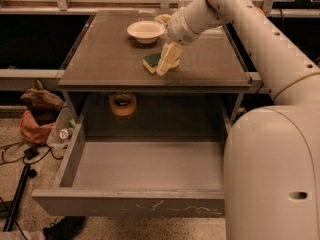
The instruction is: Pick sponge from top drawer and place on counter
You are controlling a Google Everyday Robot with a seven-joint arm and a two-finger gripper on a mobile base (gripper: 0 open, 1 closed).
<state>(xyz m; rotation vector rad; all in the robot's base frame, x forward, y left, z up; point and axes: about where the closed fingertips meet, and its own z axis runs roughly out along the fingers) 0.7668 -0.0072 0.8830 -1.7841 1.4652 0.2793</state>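
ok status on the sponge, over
Gripper raised above the counter, over the sponge. Sponge flat on counter, green face up, out of the open top drawer. White bowl behind, apart from sponge.
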